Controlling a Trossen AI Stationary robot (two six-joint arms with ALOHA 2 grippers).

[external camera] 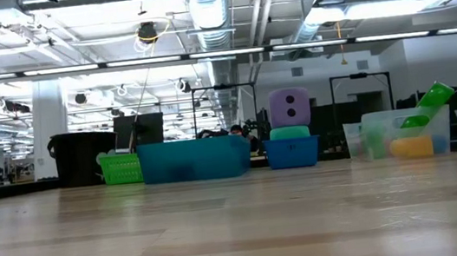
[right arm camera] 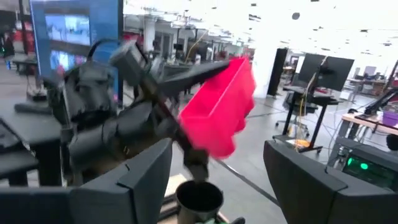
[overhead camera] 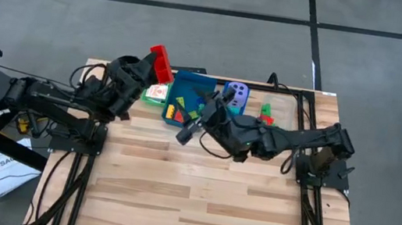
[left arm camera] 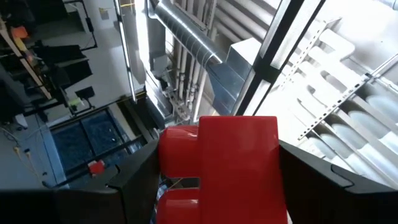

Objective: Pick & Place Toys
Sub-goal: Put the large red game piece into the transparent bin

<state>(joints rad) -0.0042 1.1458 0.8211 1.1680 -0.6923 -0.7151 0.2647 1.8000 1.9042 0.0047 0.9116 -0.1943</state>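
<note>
The wooden worktop (overhead camera: 197,199) is bare over its near part, and all the containers stand in a row along the far edge, so both arms must reach forward to work. From the low view the row reads: a green tray (external camera: 120,168), a wide blue tray (external camera: 195,160), a smaller blue tray (external camera: 292,152) and a clear tray (external camera: 399,133). I think this line keeps the sorting places together and leaves the front free for the arms.

The left claw (overhead camera: 159,63) is lifted above the far left part of the row and pinches a red brick (overhead camera: 162,61) between its two fingers. In the left wrist view the brick (left arm camera: 221,168) fills the gap between them, and the camera looks up to the ceiling, so the wrist is tilted upward. It seems the brick is being carried high so it does not hit the tray walls.

The right claw (overhead camera: 186,132) hangs just in front of the wide blue tray with its fingers spread and nothing between them; it probably waits for its turn.

A purple dice cube (external camera: 290,107) sits on top of the smaller blue tray, and small coloured bricks (overhead camera: 179,112) lie inside the wide blue one. A black cup (right arm camera: 199,200) shows just beyond the right claw
</note>
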